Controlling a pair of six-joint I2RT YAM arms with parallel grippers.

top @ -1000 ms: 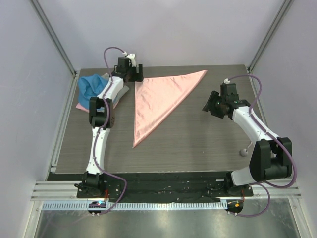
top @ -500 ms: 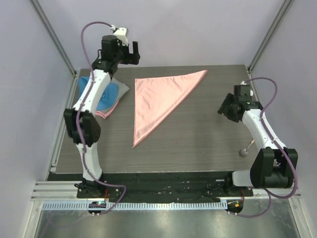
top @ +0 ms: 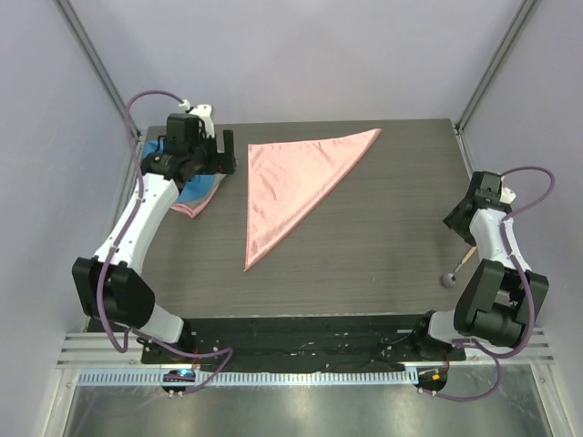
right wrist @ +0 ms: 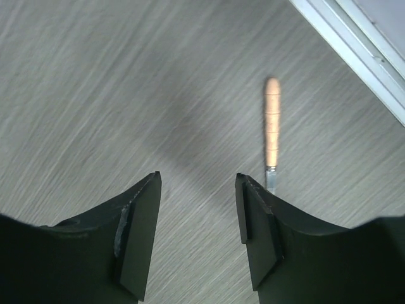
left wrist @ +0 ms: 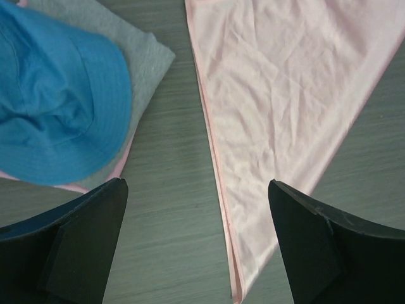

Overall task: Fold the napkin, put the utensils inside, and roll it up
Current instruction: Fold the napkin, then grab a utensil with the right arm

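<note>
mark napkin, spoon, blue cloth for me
napkin (top: 287,182): top view, middle of the folded pink triangle.
spoon (right wrist: 272,123): right wrist view, on the tan handle, just beyond the right finger.
blue cloth (left wrist: 57,107): left wrist view, middle of the blue fabric, on top of the grey cloth.

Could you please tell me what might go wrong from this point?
The spoon lies near the table's right edge, and its handle sits off to one side of the gap in the right jaws. A descent could therefore knock it away rather than catch it. The napkin looks slippery, so its fold may slide open when handled.
</note>
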